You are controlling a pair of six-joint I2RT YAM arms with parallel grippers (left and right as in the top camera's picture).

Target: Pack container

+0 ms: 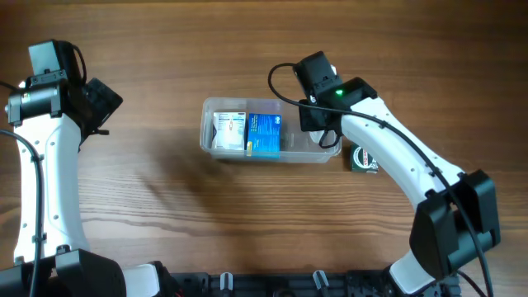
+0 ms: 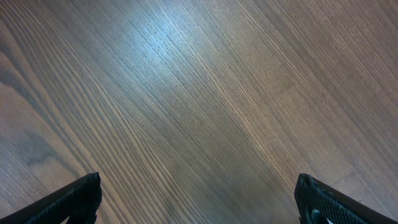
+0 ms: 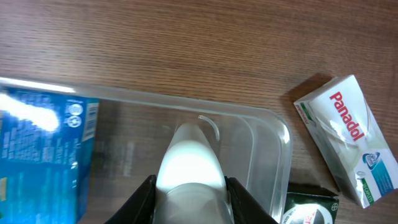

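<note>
While left tool (image 2: 196,196) hangs spread, right tool (image 3: 189,205) pinches whitish bottle (image 3: 189,158) over container (image 3: 283,140).

The left arm (image 1: 37,165) and the right arm (image 1: 396,157) are built from white, rounded link shells joined by black joint housings. Black cables are routed along the links, and one cable loop (image 1: 271,82) stands free at the right wrist, where a green indicator light (image 1: 338,92) is lit. The left gripper (image 2: 198,183) is fitted with matte black fingers (image 2: 71,199).
</note>
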